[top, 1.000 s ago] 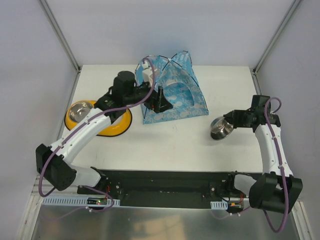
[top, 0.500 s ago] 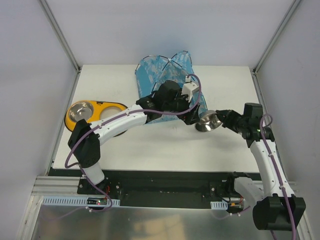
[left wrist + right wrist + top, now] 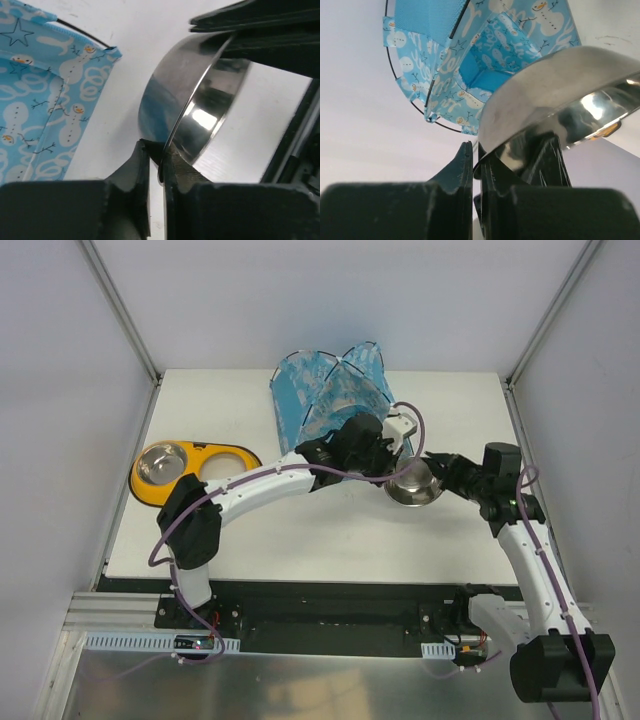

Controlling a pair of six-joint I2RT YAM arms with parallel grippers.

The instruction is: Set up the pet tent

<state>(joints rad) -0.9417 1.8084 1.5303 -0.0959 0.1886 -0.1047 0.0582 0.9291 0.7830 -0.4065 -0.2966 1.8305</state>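
top external: pet tent [image 3: 330, 390] upright, opening facing nearward, long axis left-right.

Clamped on the thin rim of a steel bowl [image 3: 192, 90] by both black fingers [image 3: 134, 167] of the left gripper [image 3: 161, 162], jaws almost together. Tipped steeply on edge against the white worktop [image 3: 150, 22], with bright glare on the polished inner wall. Met along the far rim by black hardware [image 3: 260, 20], blurred and only partly seen. Close beside, across a strip of bare surface: pet tent [image 3: 45, 100] in light blue snowman print, with thin black pole [image 3: 82, 33] curving to a dark-trimmed corner.
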